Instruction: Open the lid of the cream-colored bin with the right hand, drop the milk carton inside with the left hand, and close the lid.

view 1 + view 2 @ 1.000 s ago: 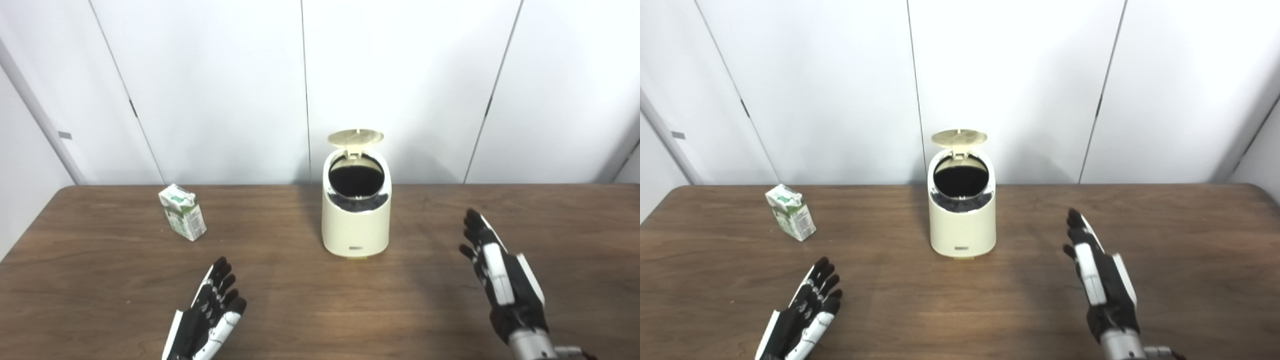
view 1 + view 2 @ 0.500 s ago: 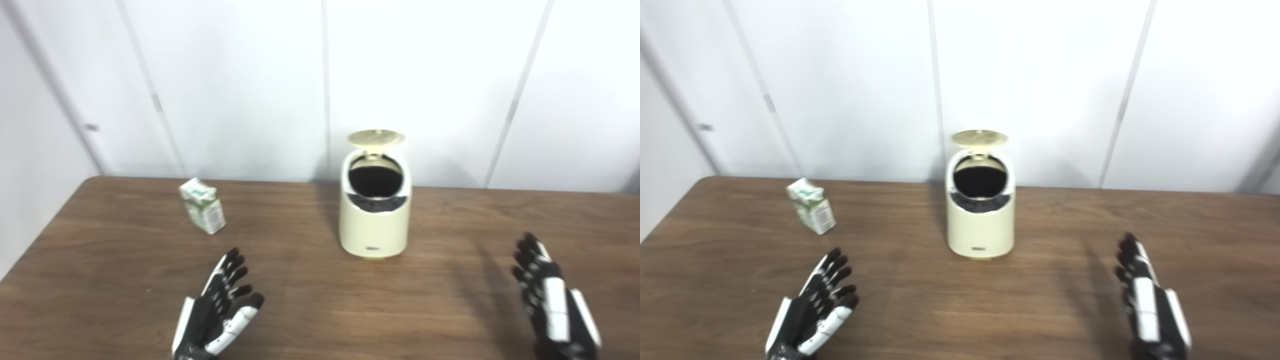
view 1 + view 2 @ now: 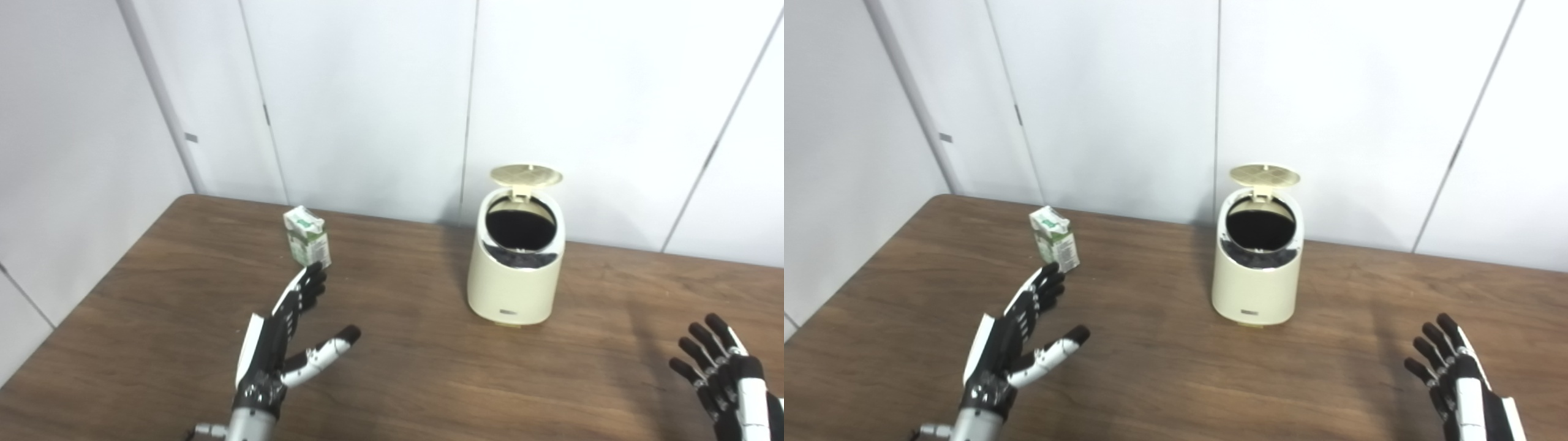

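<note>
My black-and-white left hand (image 3: 285, 343) hovers over the brown wooden table (image 3: 153, 294), fingers spread and thumb swung wide, holding nothing. The small green-and-white milk carton (image 3: 307, 244) stands upright just past its fingertips, up and a touch to the right (long axis vertical, so I'd guess a side wrap works best). The right hand (image 3: 729, 383) is splayed and empty too, low at the far right, well apart from everything. The rounded cream-colored plastic bin (image 3: 516, 272) sits mid-table with its round flip lid (image 3: 525, 175) already standing up, so left is clearly the nearer hand.
</note>
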Controlling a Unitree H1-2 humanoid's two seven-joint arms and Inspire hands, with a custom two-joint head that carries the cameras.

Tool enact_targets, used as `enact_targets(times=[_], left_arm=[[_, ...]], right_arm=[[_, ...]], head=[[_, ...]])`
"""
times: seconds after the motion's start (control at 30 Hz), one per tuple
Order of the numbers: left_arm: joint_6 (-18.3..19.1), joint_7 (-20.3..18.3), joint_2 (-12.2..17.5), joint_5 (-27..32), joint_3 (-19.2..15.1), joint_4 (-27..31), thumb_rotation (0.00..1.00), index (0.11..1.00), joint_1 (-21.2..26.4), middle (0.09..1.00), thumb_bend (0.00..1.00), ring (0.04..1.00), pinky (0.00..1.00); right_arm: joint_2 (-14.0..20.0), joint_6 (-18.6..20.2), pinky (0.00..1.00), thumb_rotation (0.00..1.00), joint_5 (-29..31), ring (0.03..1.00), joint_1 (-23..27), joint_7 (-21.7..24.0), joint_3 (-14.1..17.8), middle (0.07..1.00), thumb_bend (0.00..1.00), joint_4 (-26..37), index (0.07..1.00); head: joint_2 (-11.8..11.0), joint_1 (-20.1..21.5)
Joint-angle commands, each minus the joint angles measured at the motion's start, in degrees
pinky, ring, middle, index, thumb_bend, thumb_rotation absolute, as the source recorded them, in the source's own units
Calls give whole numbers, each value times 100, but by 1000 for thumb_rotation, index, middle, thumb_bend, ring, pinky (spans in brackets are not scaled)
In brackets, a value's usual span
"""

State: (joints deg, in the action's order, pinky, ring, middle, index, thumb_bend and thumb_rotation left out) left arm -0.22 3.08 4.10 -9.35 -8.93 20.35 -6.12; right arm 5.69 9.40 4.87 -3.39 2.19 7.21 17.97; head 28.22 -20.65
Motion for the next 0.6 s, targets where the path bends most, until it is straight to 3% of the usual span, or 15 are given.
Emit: enact_targets(times=[0.0,0.17,0.43,0.57], left_arm=[[-22,148,57,35,-109,114,337,935,251,886,808,868,923],[144,311,138,-50,-310,-97,274,927,589,885,814,866,866],[597,581,560,-548,-504,-587,233,922,1313,887,839,854,791],[892,675,878,-1025,-444,-956,276,928,1671,912,862,909,867]], right_arm=[[62,-58,694,912,-42,825,123,-16,-11,846,653,183,852],[74,-7,689,912,-69,821,142,2,-39,838,648,181,846],[93,3,686,897,60,822,120,84,-50,836,688,137,838],[75,18,690,884,174,825,86,84,-52,838,736,122,831]], head=[[4,-8],[-55,-116],[-72,-161],[-53,-135]])
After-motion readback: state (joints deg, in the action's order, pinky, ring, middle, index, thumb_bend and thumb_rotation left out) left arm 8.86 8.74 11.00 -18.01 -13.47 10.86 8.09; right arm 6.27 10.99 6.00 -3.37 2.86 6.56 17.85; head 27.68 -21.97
